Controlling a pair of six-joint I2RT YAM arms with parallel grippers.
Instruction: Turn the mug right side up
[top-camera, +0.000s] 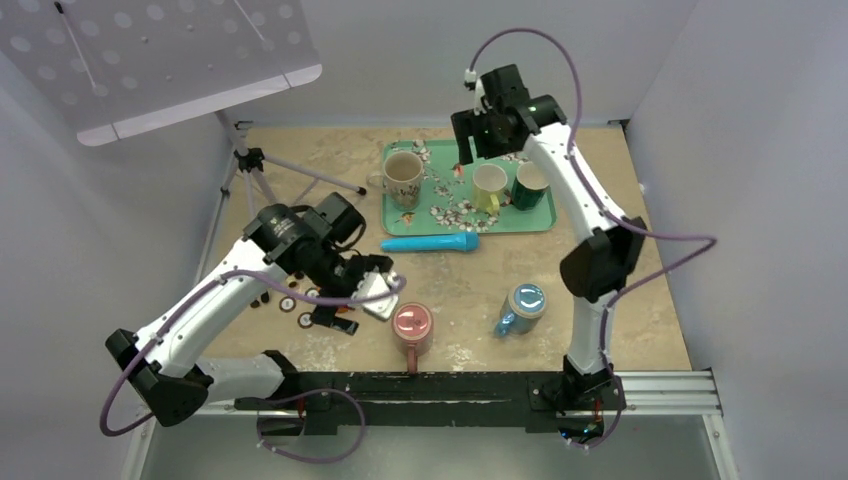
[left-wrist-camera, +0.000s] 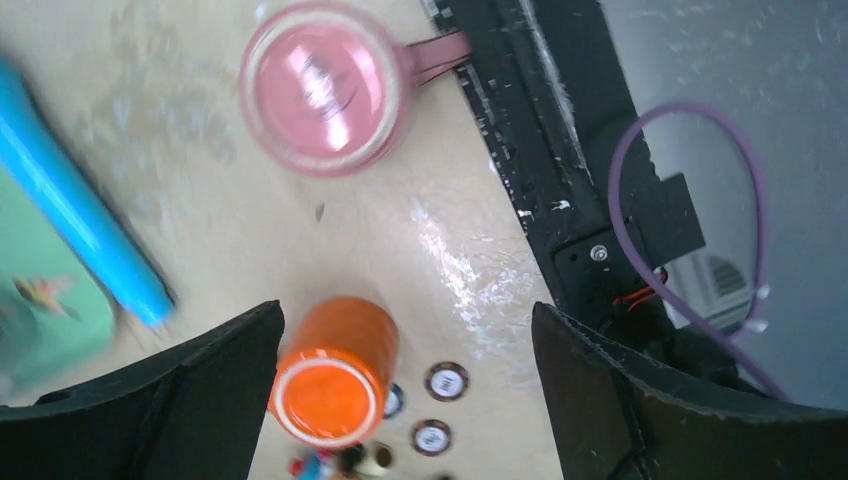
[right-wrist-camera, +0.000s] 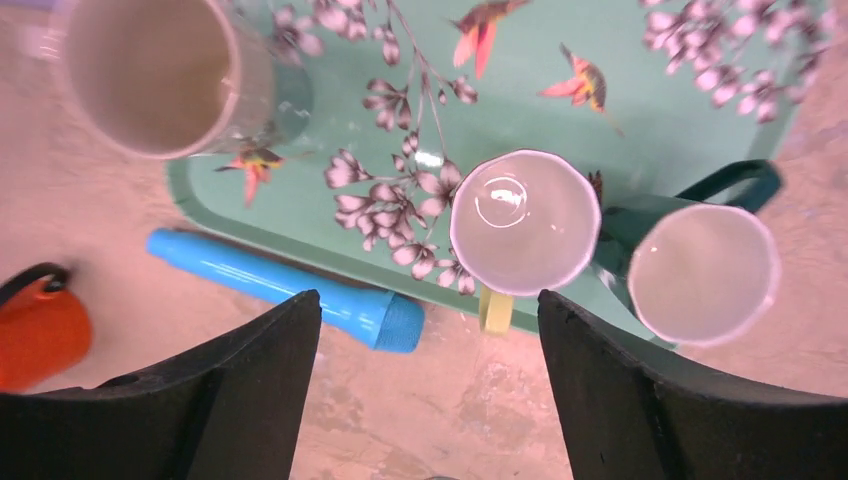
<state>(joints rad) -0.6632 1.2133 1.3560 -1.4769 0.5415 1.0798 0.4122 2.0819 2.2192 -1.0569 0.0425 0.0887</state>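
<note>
An orange mug (left-wrist-camera: 335, 385) stands base up on the table. It sits well below my open left gripper (left-wrist-camera: 407, 318) and is not held. In the top view the left gripper (top-camera: 350, 305) hides it. A pink mug (top-camera: 412, 325) also stands base up near the front edge, and shows ahead in the left wrist view (left-wrist-camera: 325, 90). A blue mug (top-camera: 522, 305) sits base up to its right. My right gripper (top-camera: 480, 145) is open and empty, high over the tray (right-wrist-camera: 428, 300). The orange mug shows at the left edge of the right wrist view (right-wrist-camera: 40, 335).
A green flowered tray (top-camera: 455, 215) at the back holds upright beige (top-camera: 403, 175), yellow (top-camera: 489, 185) and green (top-camera: 530, 185) mugs. A blue cylinder (top-camera: 430, 243) lies in front of it. Small round chips (left-wrist-camera: 447, 380) lie beside the orange mug. A tripod (top-camera: 250, 160) stands back left.
</note>
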